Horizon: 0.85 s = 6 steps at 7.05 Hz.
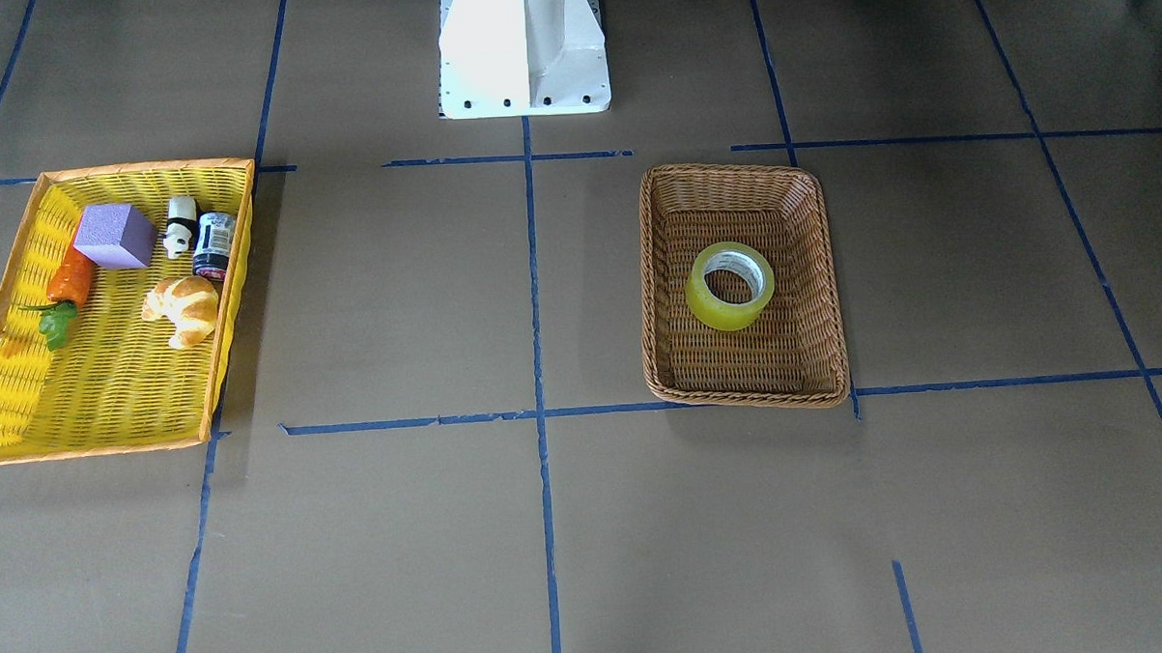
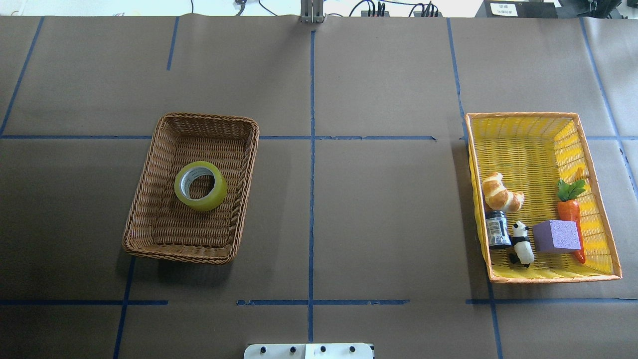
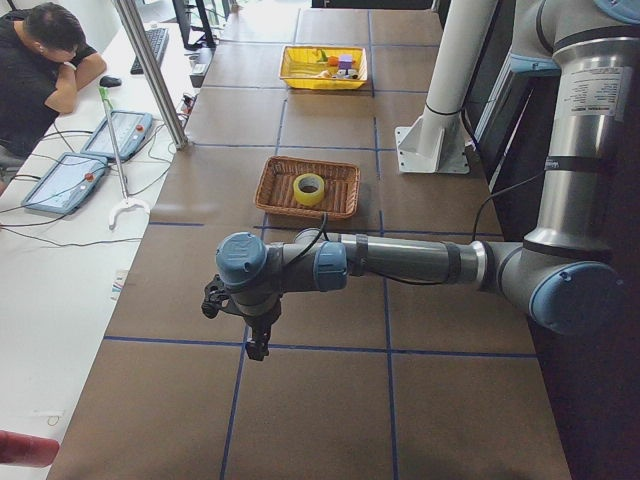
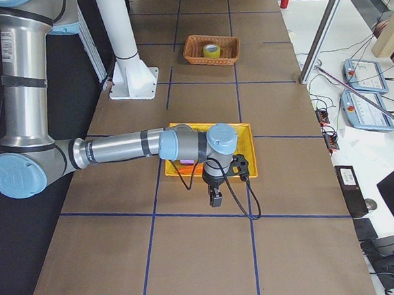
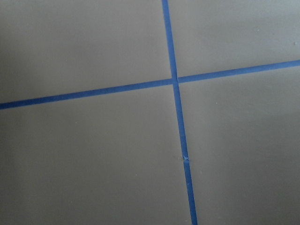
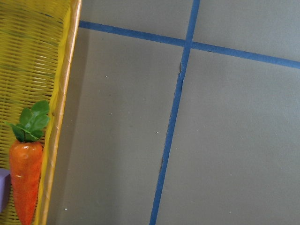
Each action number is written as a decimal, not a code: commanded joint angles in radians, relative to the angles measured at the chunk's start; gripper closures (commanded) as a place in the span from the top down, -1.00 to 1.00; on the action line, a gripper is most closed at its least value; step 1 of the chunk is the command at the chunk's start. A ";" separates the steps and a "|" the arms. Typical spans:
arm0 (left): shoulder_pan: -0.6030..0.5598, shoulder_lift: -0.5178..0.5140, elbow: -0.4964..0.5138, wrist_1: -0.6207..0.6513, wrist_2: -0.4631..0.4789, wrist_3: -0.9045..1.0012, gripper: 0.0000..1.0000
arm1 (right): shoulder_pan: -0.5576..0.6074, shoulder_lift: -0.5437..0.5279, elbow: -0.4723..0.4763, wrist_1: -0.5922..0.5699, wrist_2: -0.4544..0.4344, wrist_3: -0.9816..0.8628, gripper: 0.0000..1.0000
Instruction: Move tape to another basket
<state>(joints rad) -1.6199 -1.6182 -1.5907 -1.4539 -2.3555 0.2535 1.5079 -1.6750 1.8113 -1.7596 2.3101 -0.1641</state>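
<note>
Overhead exterior: we see the tape [image 2: 201,185] lying flat, hole up, near the middle of the brown wicker basket [image 2: 149,164], on the left half of the table [image 2: 379,214]. Well apart, on the right half, sits the yellow tray [image 2: 528,115]. It holds a croissant [image 2: 501,193], a dark jar [image 2: 497,229], a panda figure [image 2: 522,243], a purple block [image 2: 557,236] and a carrot [image 2: 570,209], bunched toward the robot's end. We find the left gripper [image 3: 258,345] only in the exterior left view, hanging over bare table, well apart from the basket; we cannot tell how its jaws stand. The right gripper [image 4: 215,200] shows only in the exterior right view, over table near the yellow tray; its jaws cannot be judged either. Left wrist view gives only table and crossing blue lines [image 5: 176,79]. Right wrist view catches the tray's rim and the carrot.
</note>
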 commanded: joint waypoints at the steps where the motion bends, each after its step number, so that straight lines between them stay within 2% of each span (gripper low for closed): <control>1: -0.001 -0.002 -0.002 -0.019 -0.002 0.004 1.00 | 0.000 0.003 0.000 0.000 0.000 0.001 1.00; 6: 0.002 -0.002 -0.003 -0.017 0.009 0.004 1.00 | 0.000 0.001 -0.001 0.006 0.003 0.001 1.00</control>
<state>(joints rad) -1.6185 -1.6231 -1.5939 -1.4711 -2.3468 0.2577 1.5079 -1.6722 1.8103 -1.7538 2.3121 -0.1626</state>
